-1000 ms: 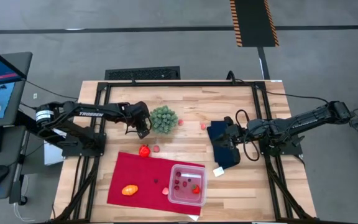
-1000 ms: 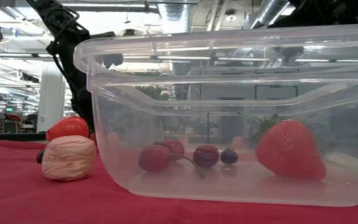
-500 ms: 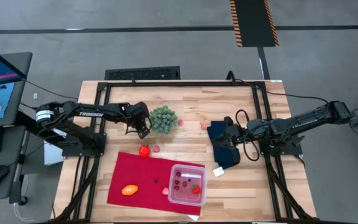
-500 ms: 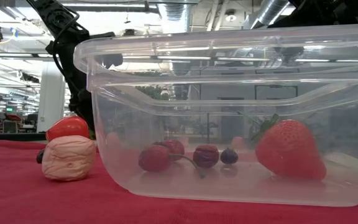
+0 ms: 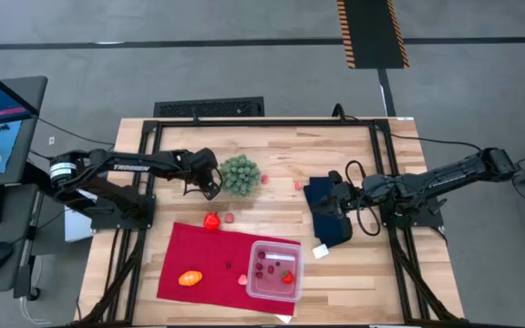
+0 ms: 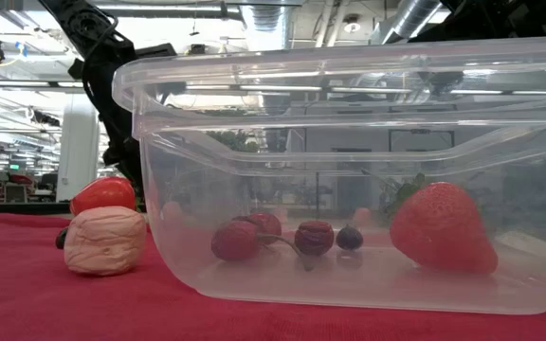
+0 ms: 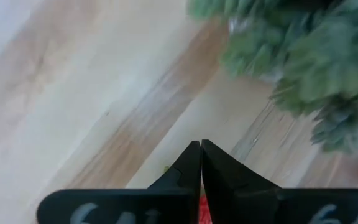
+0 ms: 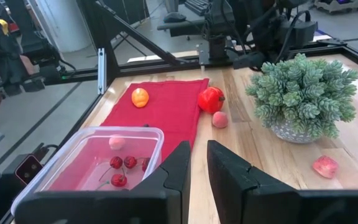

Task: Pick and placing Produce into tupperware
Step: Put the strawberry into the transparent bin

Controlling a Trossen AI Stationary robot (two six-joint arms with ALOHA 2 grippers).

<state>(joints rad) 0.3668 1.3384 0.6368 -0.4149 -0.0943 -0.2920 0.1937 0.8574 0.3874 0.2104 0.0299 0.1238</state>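
Note:
The clear tupperware (image 5: 274, 271) (image 6: 349, 170) stands on the red cloth (image 5: 208, 255). It holds a strawberry (image 6: 442, 229), cherries (image 6: 237, 240) and a small dark berry (image 6: 349, 237). An orange oval (image 5: 190, 278) and a pink lump (image 6: 105, 241) lie on the cloth. A red fruit (image 5: 211, 220) sits at the cloth's far edge, and pink bits (image 5: 229, 218) (image 5: 298, 184) lie on the wood. My left gripper (image 5: 210, 187) (image 7: 201, 149) is shut, hovering just left of the green bushy ball (image 5: 241, 173). My right gripper (image 5: 322, 208) (image 8: 202, 155) waits slightly open over the dark blue cloth (image 5: 331, 219).
The green bushy ball (image 8: 303, 93) stands in a small pot on the wood, far of the red cloth. A white tag (image 5: 320, 251) lies beside the blue cloth. Black frame rails (image 5: 381, 164) run along the table's sides. Bare wood lies between the ball and the blue cloth.
My left arm has barely moved. The produce, the tupperware and my right arm have stayed where they were.

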